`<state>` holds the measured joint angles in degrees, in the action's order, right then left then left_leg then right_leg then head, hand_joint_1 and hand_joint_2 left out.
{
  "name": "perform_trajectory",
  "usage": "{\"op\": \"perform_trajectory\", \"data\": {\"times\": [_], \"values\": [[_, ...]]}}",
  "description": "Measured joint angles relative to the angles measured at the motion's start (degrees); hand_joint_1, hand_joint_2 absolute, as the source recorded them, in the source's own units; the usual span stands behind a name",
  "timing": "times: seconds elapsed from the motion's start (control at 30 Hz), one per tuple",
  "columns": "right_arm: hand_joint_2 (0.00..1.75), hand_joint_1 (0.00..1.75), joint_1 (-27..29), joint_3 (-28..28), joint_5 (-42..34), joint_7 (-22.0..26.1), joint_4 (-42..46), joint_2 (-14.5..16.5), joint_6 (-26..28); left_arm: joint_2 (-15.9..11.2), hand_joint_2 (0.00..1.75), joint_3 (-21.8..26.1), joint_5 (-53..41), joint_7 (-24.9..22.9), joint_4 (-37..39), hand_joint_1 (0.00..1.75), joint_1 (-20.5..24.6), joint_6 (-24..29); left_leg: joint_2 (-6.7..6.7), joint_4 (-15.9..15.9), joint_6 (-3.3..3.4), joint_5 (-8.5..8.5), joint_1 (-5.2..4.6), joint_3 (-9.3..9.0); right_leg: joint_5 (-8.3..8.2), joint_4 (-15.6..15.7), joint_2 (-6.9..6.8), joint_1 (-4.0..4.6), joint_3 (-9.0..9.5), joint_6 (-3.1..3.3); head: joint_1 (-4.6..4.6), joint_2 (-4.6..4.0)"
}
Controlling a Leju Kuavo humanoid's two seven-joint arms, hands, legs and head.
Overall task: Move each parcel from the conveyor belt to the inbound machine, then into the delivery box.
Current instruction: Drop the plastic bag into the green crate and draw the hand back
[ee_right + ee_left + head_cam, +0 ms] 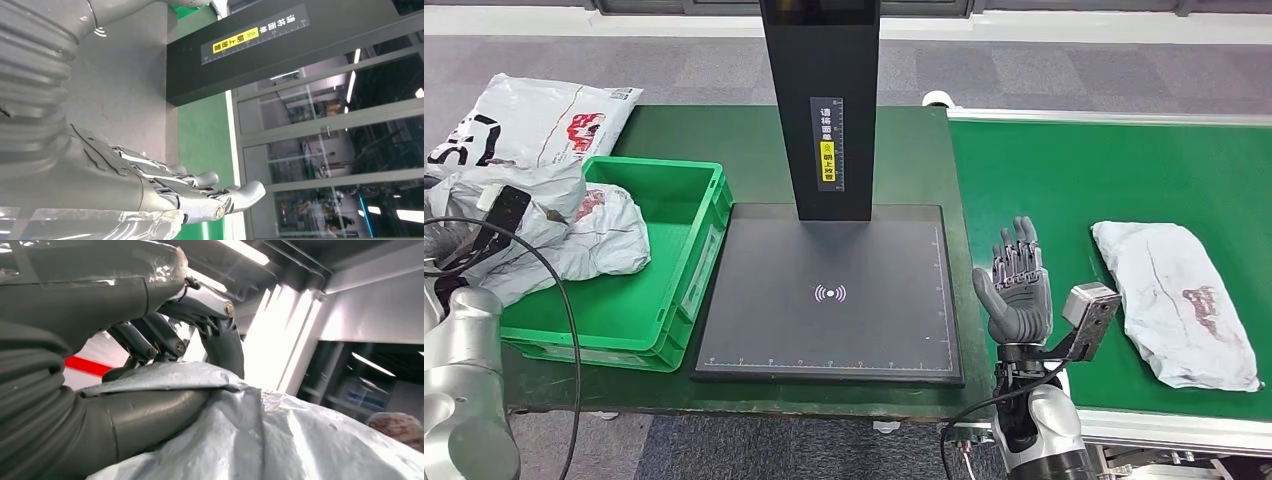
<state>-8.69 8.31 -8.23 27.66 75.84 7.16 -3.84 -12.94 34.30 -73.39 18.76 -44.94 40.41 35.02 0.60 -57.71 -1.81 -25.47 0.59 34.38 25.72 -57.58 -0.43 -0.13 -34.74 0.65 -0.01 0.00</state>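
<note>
My left hand (165,340) grips a grey plastic parcel (280,440), a fold of it caught between the thumb and the curled fingers. In the head view that grey parcel (584,235) lies over the left side of the green delivery box (686,300). The inbound machine is a black scan plate (824,330) with a tall black column (819,100); nothing lies on the plate. A white crumpled parcel (1176,300) rests on the green conveyor belt (1104,170). My right hand (1014,285) stands upright with its fingers spread and holds nothing, between the plate and that parcel.
A white printed parcel (529,120) lies on the dark green table (724,135) behind the box. A black cable (564,290) loops from my left arm over the box. The belt's white frame (1184,432) runs along its near edge.
</note>
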Motion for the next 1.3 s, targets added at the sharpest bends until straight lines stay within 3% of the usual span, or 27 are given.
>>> {"op": "perform_trajectory", "data": {"times": [0.1, 0.17, 0.2, 0.37, 0.53, 0.67, 0.77, 0.9, 1.1, 1.3], "values": [[1.75, 0.00, -0.11, 0.00, 0.24, 0.04, 0.00, -0.04, -1.20, 2.09, 1.75, -4.48, 3.92, 13.70, 5.69, 1.75, -0.15, -18.21, -0.40, 0.02, 0.05, 0.03, -0.14, -0.10, 0.09, 0.02, -0.35, -0.14, 0.23, -0.11, -0.03, 0.00], [1.75, 0.00, -0.51, 0.00, 0.58, -0.04, -0.01, -0.06, -1.97, 3.53, 1.75, -8.35, 6.74, 17.53, 8.62, 1.75, -0.56, -28.27, -0.71, 0.03, 0.11, 0.07, -0.12, -0.08, 0.15, 0.01, -0.64, -0.15, 0.39, -0.17, 0.01, 0.00], [1.75, 0.00, -0.79, 0.00, 0.75, -0.11, -0.02, -0.06, -2.19, 4.05, 1.75, -10.15, 8.06, 17.74, 9.63, 1.75, -0.62, -30.29, -0.77, 0.02, 0.13, 0.08, -0.11, -0.08, 0.15, 0.01, -0.70, -0.18, 0.43, -0.18, 0.00, 0.00], [1.75, 0.00, -1.23, -0.02, 1.07, -0.49, -0.30, -0.06, -2.66, 5.26, 1.75, -17.31, 18.10, 16.17, 11.91, 1.75, 0.23, -31.81, -0.44, 0.01, 0.18, 0.06, -0.22, -0.22, 0.01, 0.02, -0.41, -0.36, 0.41, -0.31, -0.04, 0.00], [1.75, 0.00, -1.22, -0.02, 1.11, -0.52, -0.33, -0.06, -2.71, 5.70, 1.75, -20.50, 21.29, 15.29, 12.16, 1.75, 0.35, -32.02, -0.37, 0.01, 0.17, 0.08, -0.23, -0.21, -0.02, 0.01, -0.33, -0.32, 0.38, -0.31, -0.04, 0.00], [1.75, 0.00, -1.23, -0.02, 1.16, -0.58, -0.39, -0.06, -2.86, 5.74, 1.75, -21.85, 22.70, 14.70, 12.24, 0.03, 0.36, -31.54, -0.40, 0.01, 0.16, 0.08, -0.23, -0.21, -0.01, 0.01, -0.35, -0.28, 0.38, -0.30, -0.04, 0.00], [1.75, 0.00, -1.32, -0.02, 1.36, -0.88, -0.45, -0.06, -3.05, 5.90, 1.75, -22.93, 24.71, 9.86, 12.44, 0.00, 0.79, -27.92, -0.45, 0.02, 0.18, 0.10, -0.22, -0.20, 0.01, 0.01, -0.42, -0.27, 0.40, -0.29, -0.04, 0.00], [1.75, 0.00, -1.80, -0.02, 1.54, -1.24, -0.83, -0.04, -3.02, 6.35, 0.00, -23.07, 30.74, 3.25, 13.19, 0.00, 2.32, -20.18, -0.52, 0.02, 0.18, 0.14, -0.20, -0.16, -0.02, 0.01, -0.48, -0.22, 0.41, -0.26, -0.04, 0.00], [1.75, 0.00, -2.30, -0.01, 0.88, -1.20, -1.94, -0.04, -2.63, 6.67, 0.00, -21.80, 39.92, 2.92, 13.60, 0.00, 3.25, -12.41, -0.34, 0.02, 0.14, 0.17, -0.19, -0.14, -0.14, -0.02, -0.31, -0.19, 0.31, -0.18, -0.04, 0.00], [1.75, 0.00, -3.33, -0.01, 0.33, -0.81, -3.96, -0.04, -2.08, 6.76, 0.00, -19.26, 49.85, 6.85, 13.52, 0.00, 3.65, -9.06, -0.34, 0.02, 0.12, 0.15, -0.13, -0.09, -0.11, -0.03, -0.31, -0.16, 0.25, -0.15, -0.04, 0.00]]}}
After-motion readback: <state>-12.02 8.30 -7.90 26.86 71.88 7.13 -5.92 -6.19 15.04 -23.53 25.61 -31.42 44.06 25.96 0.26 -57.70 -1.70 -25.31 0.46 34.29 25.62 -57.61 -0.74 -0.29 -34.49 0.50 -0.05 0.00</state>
